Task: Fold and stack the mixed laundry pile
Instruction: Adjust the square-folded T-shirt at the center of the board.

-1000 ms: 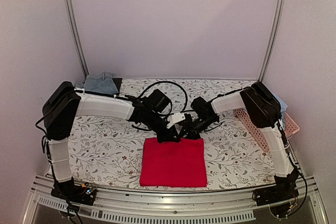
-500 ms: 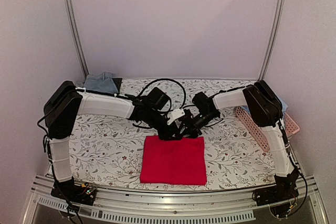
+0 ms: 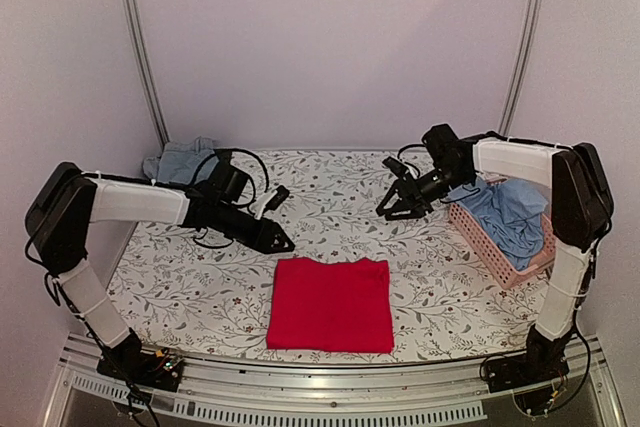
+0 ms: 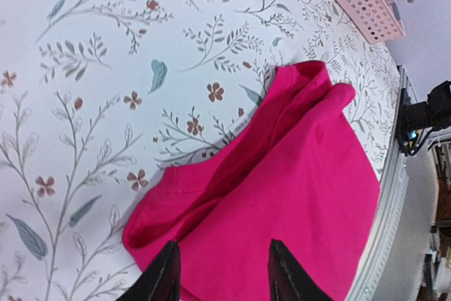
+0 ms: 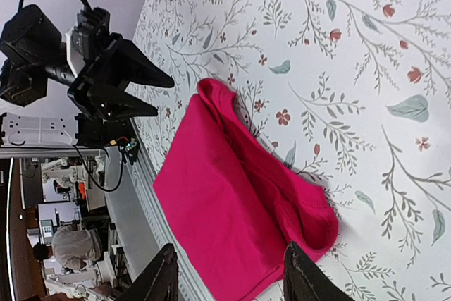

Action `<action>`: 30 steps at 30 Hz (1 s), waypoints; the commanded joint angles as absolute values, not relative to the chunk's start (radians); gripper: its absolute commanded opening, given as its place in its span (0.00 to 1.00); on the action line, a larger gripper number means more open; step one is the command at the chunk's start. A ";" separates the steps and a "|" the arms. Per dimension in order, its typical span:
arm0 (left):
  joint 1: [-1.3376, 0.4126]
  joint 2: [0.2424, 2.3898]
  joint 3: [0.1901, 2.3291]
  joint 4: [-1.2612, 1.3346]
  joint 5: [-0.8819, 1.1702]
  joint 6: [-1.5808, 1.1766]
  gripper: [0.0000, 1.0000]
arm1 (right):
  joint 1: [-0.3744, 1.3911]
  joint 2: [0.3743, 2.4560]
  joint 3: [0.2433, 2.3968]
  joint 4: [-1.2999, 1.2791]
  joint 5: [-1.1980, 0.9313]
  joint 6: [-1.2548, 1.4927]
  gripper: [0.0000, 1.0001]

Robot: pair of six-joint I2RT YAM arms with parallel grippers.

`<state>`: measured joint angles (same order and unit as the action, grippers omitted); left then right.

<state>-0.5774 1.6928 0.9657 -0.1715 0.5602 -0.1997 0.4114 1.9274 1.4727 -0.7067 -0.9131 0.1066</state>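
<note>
Both tools are free: the left tool (image 3: 281, 243) and the right tool (image 3: 392, 209), which a second ago met at the far edge of the red garment, have drawn back to either side. Each has its fingers spread wide with nothing between them. On the flowered desk (image 3: 190, 282) the red garment (image 3: 330, 304) lies flat as a neat square near the front edge, its far edge a little rumpled in the wrist views. That fold looks unfinished. The light blue shirt (image 3: 512, 212) sits crumpled in the pink basket (image 3: 490, 252) near the right tool. A smaller blue-grey cloth (image 3: 186, 159) lies at the back left corner
</note>
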 commanded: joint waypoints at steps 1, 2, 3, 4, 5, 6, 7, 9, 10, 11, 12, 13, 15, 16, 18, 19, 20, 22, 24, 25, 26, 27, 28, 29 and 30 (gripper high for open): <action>-0.554 1.708 0.913 -0.163 0.633 -0.330 0.37 | 0.474 1.900 1.368 -0.794 -0.800 0.013 0.49; -0.549 1.715 0.903 -0.163 0.635 -0.342 0.36 | 0.486 1.899 1.359 -0.796 -0.778 0.011 0.49; -0.545 1.720 0.898 -0.170 0.622 -0.353 0.36 | 0.498 1.900 1.350 -0.798 -0.759 0.011 0.49; -0.541 1.724 0.892 -0.173 0.607 -0.361 0.35 | 0.507 1.904 1.342 -0.800 -0.745 0.011 0.50; -0.537 1.730 0.887 -0.173 0.604 -0.367 0.34 | 0.518 1.912 1.336 -0.803 -0.735 0.011 0.50; -0.534 1.733 0.883 -0.175 0.593 -0.374 0.34 | 0.525 1.922 1.332 -0.810 -0.724 0.011 0.50; -0.529 1.740 0.883 -0.176 0.586 -0.382 0.34 | 0.532 1.930 1.332 -0.812 -0.710 0.011 0.50; -0.526 1.761 0.896 -0.189 0.581 -0.385 0.35 | 0.542 1.946 1.333 -0.811 -0.686 0.011 0.52; -0.525 1.773 0.908 -0.201 0.571 -0.383 0.35 | 0.544 1.953 1.335 -0.811 -0.676 0.011 0.53; -0.522 1.785 0.917 -0.208 0.572 -0.381 0.36 | 0.545 1.959 1.338 -0.817 -0.668 0.011 0.53; -0.522 1.795 0.924 -0.211 0.575 -0.381 0.37 | 0.545 1.969 1.342 -0.821 -0.658 0.011 0.53; -0.523 1.805 0.932 -0.220 0.574 -0.381 0.38 | 0.545 1.974 1.348 -0.826 -0.650 0.011 0.54; -0.522 1.816 0.933 -0.216 0.584 -0.382 0.38 | 0.545 1.987 1.357 -0.835 -0.646 0.011 0.53; -0.522 1.820 0.934 -0.216 0.588 -0.386 0.38 | 0.545 1.991 1.360 -0.838 -0.648 0.011 0.52; -0.522 1.827 0.936 -0.213 0.592 -0.388 0.38 | 0.547 1.999 1.369 -0.846 -0.660 0.012 0.50; -0.522 1.828 0.937 -0.212 0.592 -0.390 0.37 | 0.551 2.004 1.373 -0.849 -0.665 0.011 0.49; -0.522 1.828 0.940 -0.211 0.594 -0.391 0.36 | 0.555 2.005 1.379 -0.852 -0.666 0.011 0.49; -0.522 1.831 0.945 -0.210 0.601 -0.389 0.33 | 0.565 2.003 1.390 -0.862 -0.672 0.011 0.45; -0.522 1.832 0.947 -0.209 0.602 -0.388 0.27 | 0.576 2.002 1.394 -0.870 -0.676 -0.012 0.40; -0.522 1.834 0.948 -0.207 0.607 -0.386 0.24 | 0.578 2.003 1.394 -0.872 -0.677 -0.020 0.37; -0.522 1.836 0.949 -0.206 0.610 -0.382 0.21 | 0.578 2.003 1.396 -0.873 -0.673 -0.020 0.33; -0.522 1.835 0.952 -0.207 0.611 -0.380 0.17 | 0.578 2.006 1.401 -0.880 -0.674 -0.022 0.29; -0.521 1.834 0.952 -0.207 0.617 -0.378 0.13 | 0.578 2.006 1.405 -0.883 -0.676 -0.025 0.24; -0.519 1.832 0.953 -0.204 0.626 -0.378 0.09 | 0.578 2.006 1.412 -0.888 -0.677 -0.027 0.18; -0.518 1.830 0.953 -0.204 0.629 -0.378 0.05 | 0.578 2.005 1.421 -0.895 -0.677 -0.027 0.12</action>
<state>-0.5331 1.8210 0.9306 -0.2050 0.5995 -0.3889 0.5705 1.9984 1.3785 -0.8631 -0.6712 -0.0067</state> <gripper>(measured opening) 0.112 0.204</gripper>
